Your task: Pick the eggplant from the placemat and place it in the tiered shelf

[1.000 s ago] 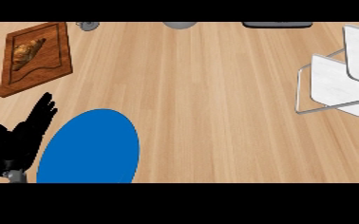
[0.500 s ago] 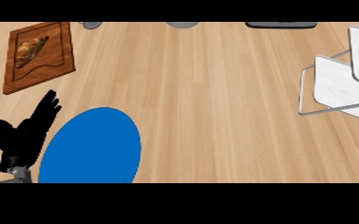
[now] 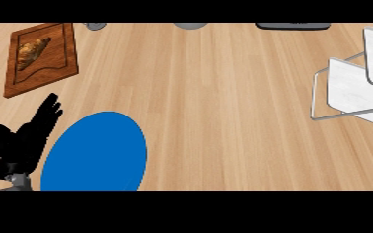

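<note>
Along the right edge, the tiered shelf shows only partly.

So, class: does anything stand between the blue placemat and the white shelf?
Nothing visible does. Bare counter runs from the placemat, lower left, to the shelf at the right edge. The board lies far left, off that line. No eggplant shows.

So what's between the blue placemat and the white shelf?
Nothing: in the head view only bare counter lies between the placemat and the shelf.
</note>
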`<state>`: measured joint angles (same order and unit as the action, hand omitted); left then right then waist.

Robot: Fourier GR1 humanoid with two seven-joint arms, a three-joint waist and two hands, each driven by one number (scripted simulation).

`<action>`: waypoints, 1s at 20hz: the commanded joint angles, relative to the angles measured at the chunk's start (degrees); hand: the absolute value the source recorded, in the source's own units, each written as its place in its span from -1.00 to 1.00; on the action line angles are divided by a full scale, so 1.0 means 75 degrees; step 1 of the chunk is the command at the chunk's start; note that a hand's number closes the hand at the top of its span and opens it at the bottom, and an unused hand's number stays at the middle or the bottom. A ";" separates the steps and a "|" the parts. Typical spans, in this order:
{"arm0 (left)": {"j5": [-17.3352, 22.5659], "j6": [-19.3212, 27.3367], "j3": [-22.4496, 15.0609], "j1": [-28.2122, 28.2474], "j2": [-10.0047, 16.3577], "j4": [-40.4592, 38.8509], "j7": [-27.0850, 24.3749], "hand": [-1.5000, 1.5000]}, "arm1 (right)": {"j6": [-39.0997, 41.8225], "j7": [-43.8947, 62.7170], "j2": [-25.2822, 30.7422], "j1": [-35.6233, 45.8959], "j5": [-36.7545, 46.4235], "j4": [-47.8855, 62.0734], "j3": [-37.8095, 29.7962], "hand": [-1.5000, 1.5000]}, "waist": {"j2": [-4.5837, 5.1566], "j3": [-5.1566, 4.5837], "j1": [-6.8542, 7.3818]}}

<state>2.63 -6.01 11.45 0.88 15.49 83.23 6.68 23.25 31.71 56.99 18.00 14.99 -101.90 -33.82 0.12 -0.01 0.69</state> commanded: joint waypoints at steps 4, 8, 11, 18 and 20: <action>-0.0104 -0.0043 0.0033 -0.0244 0.0019 -0.0281 -0.0063 0.00 | -0.1098 -0.0863 -0.0449 0.0872 0.0872 0.1969 0.1188 1.00 | 0.0027 0.0001 0.0086; -0.0243 0.0150 0.0038 -0.0163 -0.0156 -0.0193 -0.0189 0.00 | -0.1041 -0.1056 -0.0256 0.1246 0.1127 0.2796 0.1341 1.00 | 0.0006 0.0000 0.0023; -0.0018 0.0037 0.0119 -0.0184 -0.0105 -0.0020 0.0249 0.00 | -0.1654 -0.1016 -0.0560 0.1186 0.1202 0.3375 0.0834 -1.00 | 0.0002 0.0003 -0.0001; -0.0103 -0.0183 0.0265 0.0131 0.0012 -0.0145 -0.0352 0.00 | -0.1665 -0.2331 -0.0111 0.1784 0.1564 0.4738 0.1207 -1.00 | 0.0006 0.0001 0.0033; -0.0096 -0.0129 0.0203 -0.0204 0.0034 -0.0049 0.0209 0.00 | -0.1595 -0.2951 -0.0140 0.1467 0.1266 0.4897 0.0840 -1.00 | -0.0006 0.0004 -0.0036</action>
<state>1.65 -6.36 12.37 0.42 14.78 82.77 6.54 12.14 14.75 55.99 28.53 25.01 -69.91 -26.54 -0.25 -0.33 0.53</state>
